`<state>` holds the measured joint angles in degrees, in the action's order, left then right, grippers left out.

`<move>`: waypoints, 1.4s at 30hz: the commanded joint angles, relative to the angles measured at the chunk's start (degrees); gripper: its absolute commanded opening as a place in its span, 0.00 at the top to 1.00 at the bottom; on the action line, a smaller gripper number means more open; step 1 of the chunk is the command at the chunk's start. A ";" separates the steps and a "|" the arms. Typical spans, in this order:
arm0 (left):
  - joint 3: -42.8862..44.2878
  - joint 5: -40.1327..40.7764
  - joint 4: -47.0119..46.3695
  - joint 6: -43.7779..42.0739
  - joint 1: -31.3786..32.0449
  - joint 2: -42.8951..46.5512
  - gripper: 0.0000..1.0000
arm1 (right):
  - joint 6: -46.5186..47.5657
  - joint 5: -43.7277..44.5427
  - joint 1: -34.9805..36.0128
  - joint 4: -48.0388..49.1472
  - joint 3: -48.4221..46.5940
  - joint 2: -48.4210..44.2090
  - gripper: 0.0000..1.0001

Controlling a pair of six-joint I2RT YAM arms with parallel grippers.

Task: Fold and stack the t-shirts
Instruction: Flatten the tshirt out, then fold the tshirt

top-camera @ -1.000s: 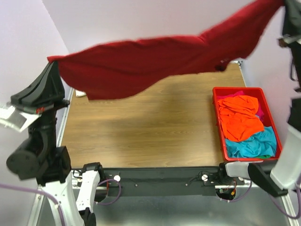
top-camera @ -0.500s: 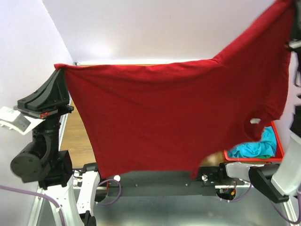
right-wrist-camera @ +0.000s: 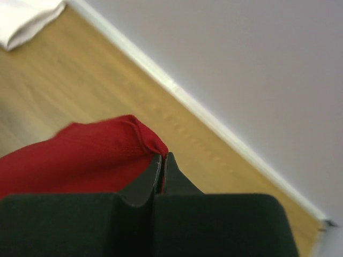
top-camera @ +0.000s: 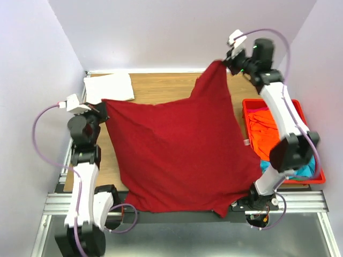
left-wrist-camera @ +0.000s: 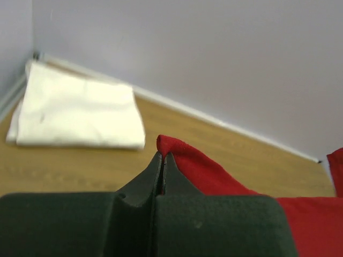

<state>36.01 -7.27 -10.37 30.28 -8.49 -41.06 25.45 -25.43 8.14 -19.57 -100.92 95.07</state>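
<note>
- Left claw [top-camera: 103, 105] pinches the red shirt [top-camera: 182, 150] corner at 9 o'clock.
- Right claw [top-camera: 225, 62] pinches another corner at 1 o'clock.
- The red shirt covers the table [top-camera: 161, 88] middle; a folded white shirt [top-camera: 110, 87] lies at 11 o'clock.

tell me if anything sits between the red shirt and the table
Nothing visible. The red shirt, pinched by the left fingers and right fingers, hangs over the table; the white shirt lies beyond, far left.
</note>
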 commanded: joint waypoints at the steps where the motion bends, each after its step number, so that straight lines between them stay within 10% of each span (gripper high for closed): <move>1: -1.30 4.36 -5.80 5.39 0.23 -12.52 1.00 | -3.39 -6.82 -0.32 10.06 2.75 5.20 0.99; 8: 7.22 1.99 -13.62 5.67 -0.47 -39.50 1.00 | -6.55 -6.65 -0.06 12.01 -7.94 25.84 0.99; 16: 17.41 2.00 -12.66 2.16 -1.88 -48.93 1.00 | -9.19 -4.19 0.03 12.01 -18.42 33.51 0.99; 42: 24.02 -1.96 -7.38 -3.48 -5.31 -57.91 1.00 | -3.75 -7.09 -0.06 13.50 5.72 14.80 0.99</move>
<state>60.49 -7.92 -17.43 28.18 -12.95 -100.03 19.88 -30.87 8.14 -8.14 -99.72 114.34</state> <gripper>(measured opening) 0.008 0.012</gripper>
